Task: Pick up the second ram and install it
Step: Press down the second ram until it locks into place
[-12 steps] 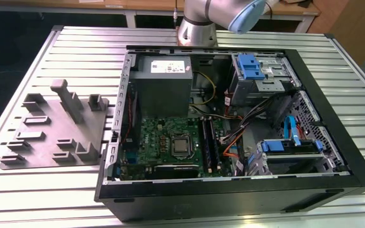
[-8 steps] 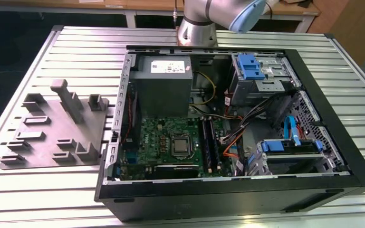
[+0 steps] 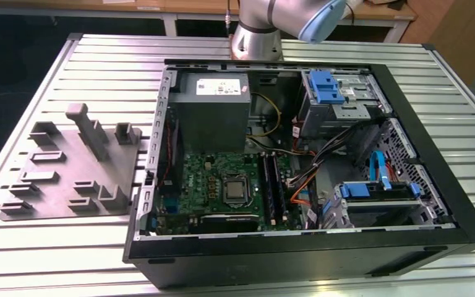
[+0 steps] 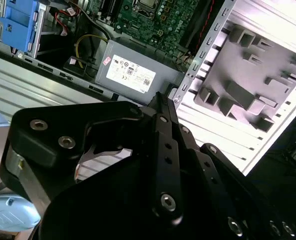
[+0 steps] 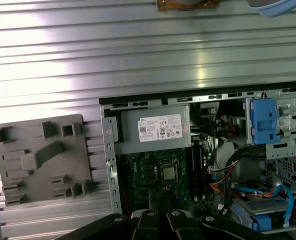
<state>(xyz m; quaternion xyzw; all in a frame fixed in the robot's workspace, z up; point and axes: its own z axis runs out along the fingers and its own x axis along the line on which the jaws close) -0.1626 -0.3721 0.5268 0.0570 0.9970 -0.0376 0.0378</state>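
Though second ram [image 3: 281,189] hard to separate from dark slot rails just beside processor [image 3: 235,192] on motherboard [image 3: 213,179], something thin stands upright there. Computer case [image 3: 435,154] lies open on slatted table [image 3: 72,247], grey fixture tray [image 3: 64,167] beside it. My gripper [image 4: 157,165] high above; grip closed and empty.

Case top: the open computer case [image 3: 435,185] has no side panel, so the motherboard [image 3: 221,185] lies reachable from above.
Far end: the power supply [image 3: 211,108] stands tall over the board's edge.
Exterior view's right: drive cages [image 3: 341,99] and cables [image 3: 328,151] crowd beside the slot rails [image 3: 272,189].
Exterior view's left: the grey fixture tray [image 3: 72,167] has upright posts; bare ribbed table [image 3: 56,247] surrounds it.
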